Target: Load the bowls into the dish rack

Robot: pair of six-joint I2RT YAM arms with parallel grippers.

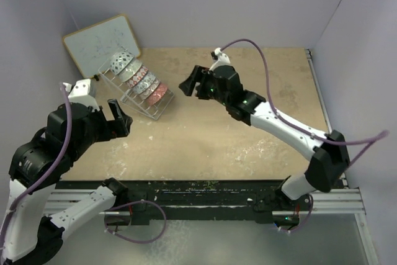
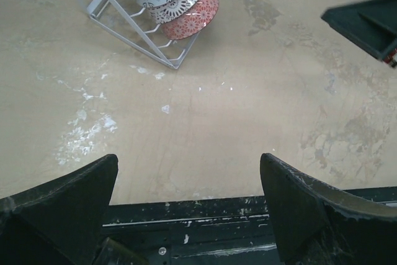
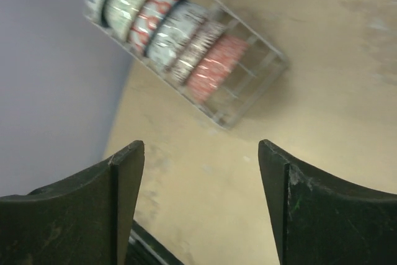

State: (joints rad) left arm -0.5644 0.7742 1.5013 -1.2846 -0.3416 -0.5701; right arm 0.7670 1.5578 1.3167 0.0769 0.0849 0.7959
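Observation:
Several patterned bowls [image 1: 141, 80] stand on edge in a row inside the white wire dish rack [image 1: 155, 110] at the back left. In the left wrist view the red bowl [image 2: 192, 20] is the row's near end, at one end of the rack [image 2: 124, 32]. The right wrist view shows the same row of bowls [image 3: 167, 32] in the rack [image 3: 260, 72]. My right gripper [image 1: 191, 82] [image 3: 200, 147] hovers just right of the rack, open and empty. My left gripper [image 1: 123, 119] [image 2: 189, 159] is in front of the rack near the table's front edge, also open and empty.
A wood-framed whiteboard [image 1: 99, 41] leans at the back left behind the rack. Grey walls enclose the tan table [image 1: 248, 147] on the left, back and right. The black front rail [image 2: 205, 215] runs along the table's front edge. One right finger [image 2: 366, 23] shows at the upper right of the left wrist view.

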